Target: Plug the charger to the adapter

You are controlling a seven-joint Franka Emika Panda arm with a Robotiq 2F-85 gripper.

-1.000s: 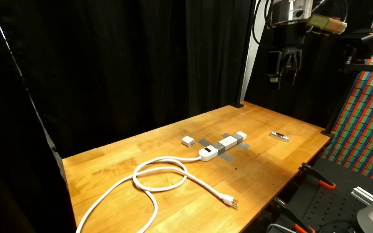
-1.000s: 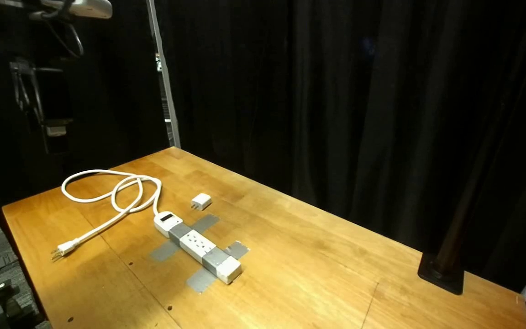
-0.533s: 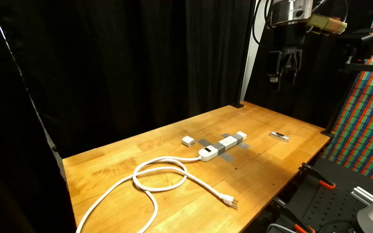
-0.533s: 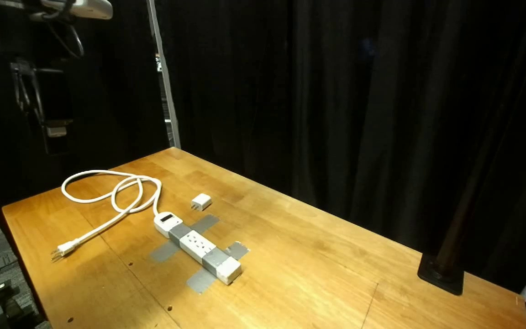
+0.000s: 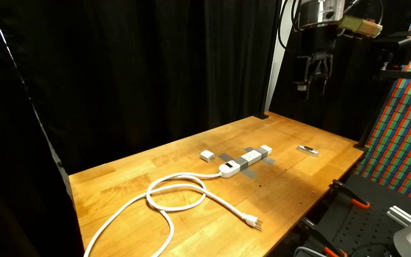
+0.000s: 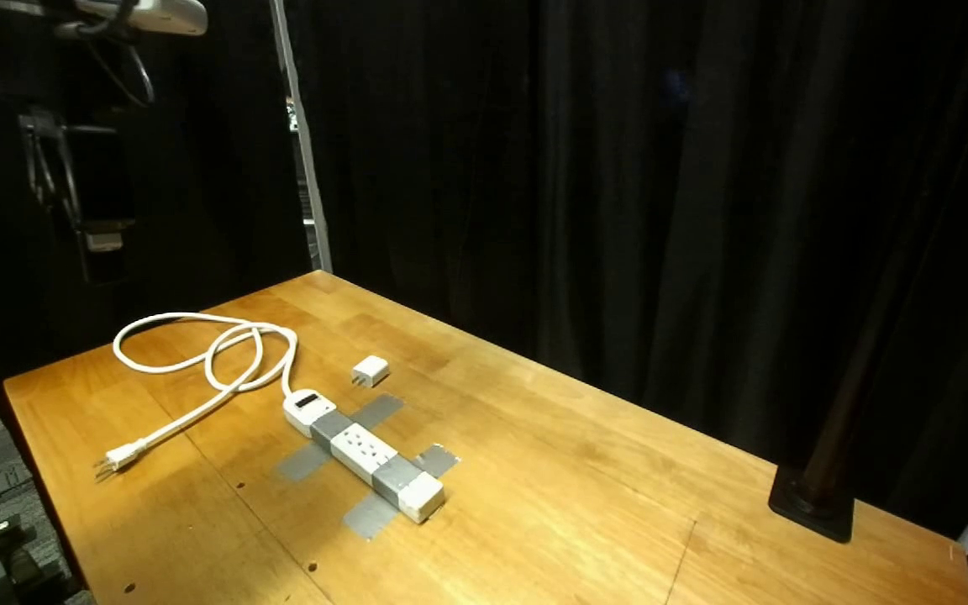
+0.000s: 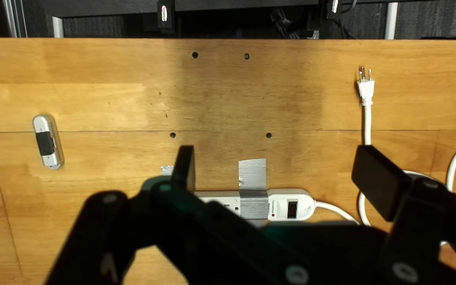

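The hand point(image 7: 279, 172) hangs spread and empty. On the far side of the adapter point(image 6: 364, 455), the charger point(image 6: 371, 370) lies prongs point(image 6: 359, 381) sideways; gripped so, it may miss the upward sockets point(image 6: 358, 440).

The black tool point(image 7: 277, 168) has round grey screw heads point(image 7: 297, 274)

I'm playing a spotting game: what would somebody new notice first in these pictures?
Probably the long white cable, looping across the wooden table. Next might come the power strip joined to it, held down by grey tape. In both exterior views the small white charger lies beside the strip, apart from it.
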